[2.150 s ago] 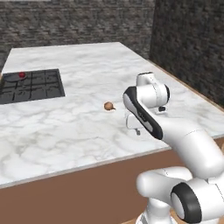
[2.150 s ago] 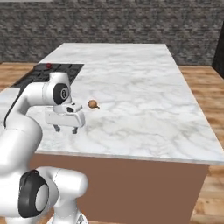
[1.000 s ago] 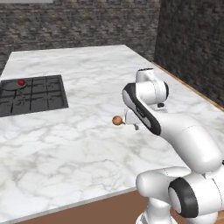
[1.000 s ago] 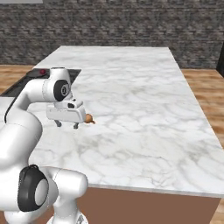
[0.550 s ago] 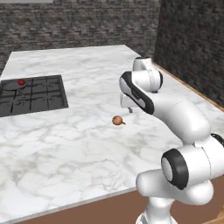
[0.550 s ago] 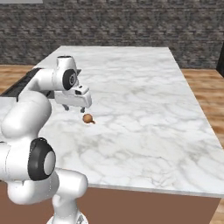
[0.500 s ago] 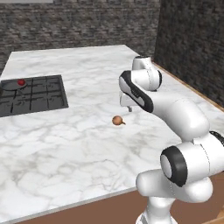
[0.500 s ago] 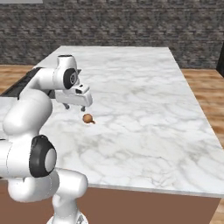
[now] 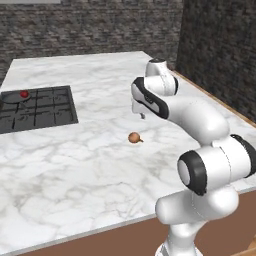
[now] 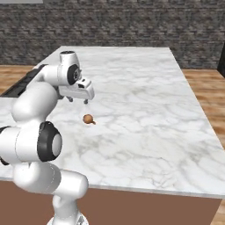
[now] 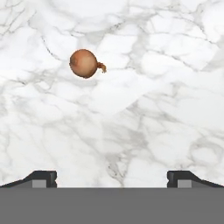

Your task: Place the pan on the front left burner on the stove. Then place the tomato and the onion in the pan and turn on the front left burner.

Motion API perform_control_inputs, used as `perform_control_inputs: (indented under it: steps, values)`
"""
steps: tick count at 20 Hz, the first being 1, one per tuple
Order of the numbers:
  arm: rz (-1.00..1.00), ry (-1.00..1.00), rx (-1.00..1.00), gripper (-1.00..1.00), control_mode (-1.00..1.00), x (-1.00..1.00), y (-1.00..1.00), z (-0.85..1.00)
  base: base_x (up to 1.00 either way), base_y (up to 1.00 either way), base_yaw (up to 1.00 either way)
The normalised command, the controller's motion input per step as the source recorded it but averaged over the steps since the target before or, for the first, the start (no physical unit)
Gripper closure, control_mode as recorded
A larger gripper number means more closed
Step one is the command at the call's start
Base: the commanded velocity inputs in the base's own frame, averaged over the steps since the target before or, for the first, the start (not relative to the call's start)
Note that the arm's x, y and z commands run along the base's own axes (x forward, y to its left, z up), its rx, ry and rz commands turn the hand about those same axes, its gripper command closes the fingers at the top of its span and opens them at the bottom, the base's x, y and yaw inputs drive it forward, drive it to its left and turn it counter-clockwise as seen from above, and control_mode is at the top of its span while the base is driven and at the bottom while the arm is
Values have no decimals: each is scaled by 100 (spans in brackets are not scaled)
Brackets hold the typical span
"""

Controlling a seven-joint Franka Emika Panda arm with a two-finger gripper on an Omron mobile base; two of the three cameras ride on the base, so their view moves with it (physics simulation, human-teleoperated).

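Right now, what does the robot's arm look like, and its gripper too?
The arm is glossy white, made of fat rounded segments like sausages, with dark black rings and bands at the joints. It stands on a rounded white base. The gripper is a small white block with two short dark fingers, squared at the tips. No cables show.

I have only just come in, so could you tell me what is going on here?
The white robot arm's gripper hangs open above the marble counter, holding nothing. The small tan-brown onion lies on the counter just below it. Over on the dark stove, the round dark grey pan sits on a grate with the small red tomato in it. The onion is not yet in the pan.
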Motion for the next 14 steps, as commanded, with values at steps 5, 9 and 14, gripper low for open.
perform_control_inputs:
  steps: [5,9,14]
  values:
    - [0,-4,0,-100,-100,36,1,-4,0,0,0]
    - [0,-4,0,-100,-100,14,0,-19,0,0,0]
    - [0,-4,0,-100,-100,0,0,-28,0,0,0]
